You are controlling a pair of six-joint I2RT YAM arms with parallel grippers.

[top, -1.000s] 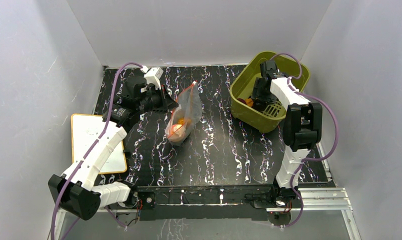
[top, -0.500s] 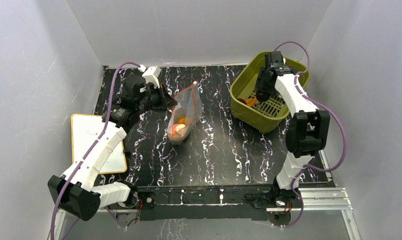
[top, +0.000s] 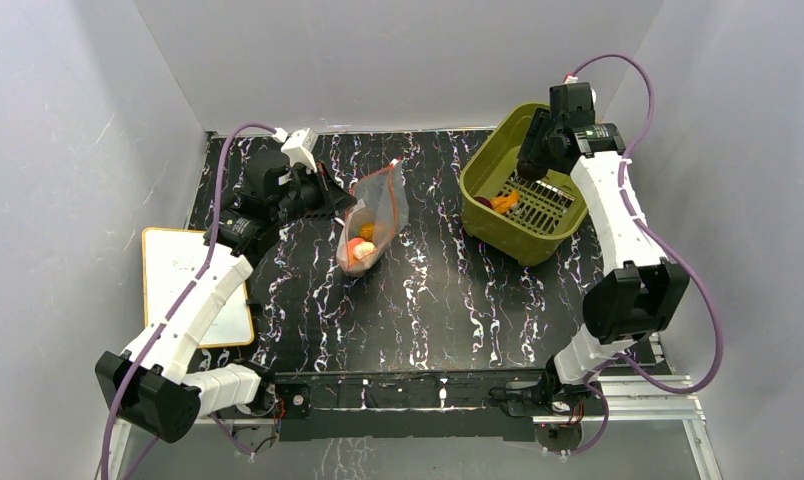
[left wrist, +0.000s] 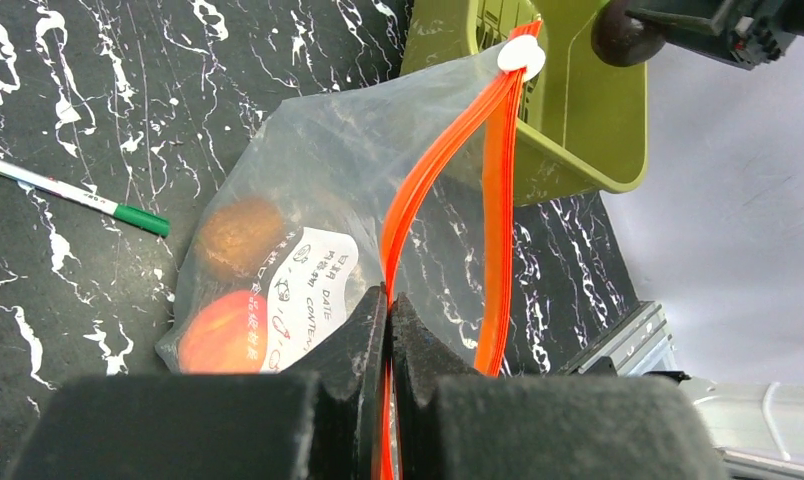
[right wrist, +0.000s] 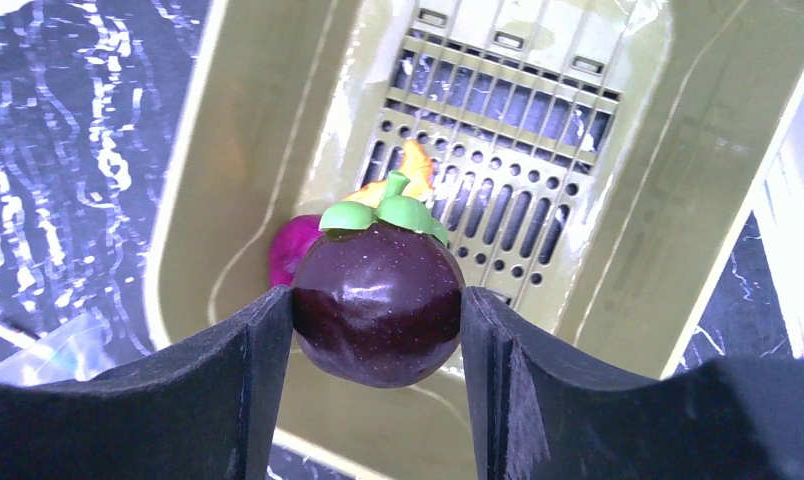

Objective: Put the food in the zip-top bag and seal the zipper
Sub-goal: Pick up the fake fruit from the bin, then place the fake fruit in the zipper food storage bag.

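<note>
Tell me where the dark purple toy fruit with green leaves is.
In the right wrist view, the dark purple toy fruit is clamped in the right gripper, above the olive-green plastic basket.

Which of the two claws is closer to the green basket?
Right. The right gripper hangs above the green basket, gripping a purple fruit; the left gripper is well to its left, pinching the zipper.

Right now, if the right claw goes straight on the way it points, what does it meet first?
Probably the slotted floor of the olive basket, near the orange piece, though depth is unclear. The right claw holds a dark purple fruit, which would touch first.
</note>
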